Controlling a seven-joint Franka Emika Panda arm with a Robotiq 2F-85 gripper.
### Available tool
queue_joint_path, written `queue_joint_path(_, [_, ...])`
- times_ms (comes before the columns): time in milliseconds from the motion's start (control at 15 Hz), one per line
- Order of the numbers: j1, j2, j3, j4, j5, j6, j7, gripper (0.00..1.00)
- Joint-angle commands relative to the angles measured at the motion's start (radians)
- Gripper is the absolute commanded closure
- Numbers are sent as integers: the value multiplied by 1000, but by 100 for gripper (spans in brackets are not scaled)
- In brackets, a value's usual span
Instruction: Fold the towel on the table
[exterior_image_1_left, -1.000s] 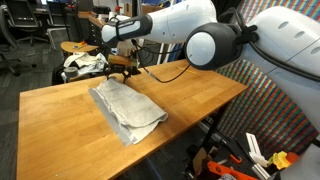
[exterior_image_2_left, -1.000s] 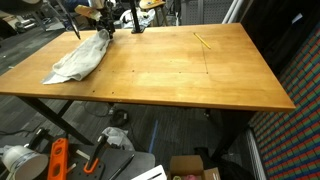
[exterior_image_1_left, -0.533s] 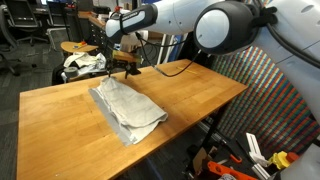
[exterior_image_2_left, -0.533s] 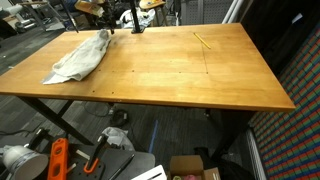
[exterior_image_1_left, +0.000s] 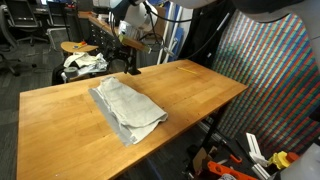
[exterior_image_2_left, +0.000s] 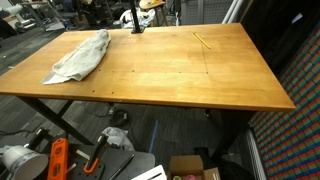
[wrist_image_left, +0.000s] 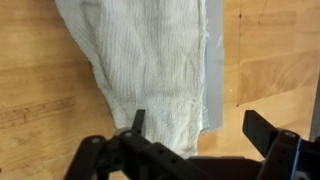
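Wrist view looks straight down on the table (wrist_image_left: 30, 70): bare wood at the left, then the off-white towel (wrist_image_left: 150, 70) lying rumpled, its grey border running down its right side, then more wood. Over the towel's lower end hangs the gripper (wrist_image_left: 200, 132), its two fingers (wrist_image_left: 137, 122) spread wide apart with nothing between them. In an exterior view the towel (exterior_image_2_left: 80, 55) lies loosely bunched on the tabletop's left part.
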Motion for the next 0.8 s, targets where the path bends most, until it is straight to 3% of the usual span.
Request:
queue_joint_path(0, [-9, -189, -7, -242, 26, -13, -99, 0])
queue_joint_path(333, [62, -343, -38, -490, -79, 150, -110, 0])
queue_joint_path(733, [155, -514, -35, -813, -235, 379, -18, 0])
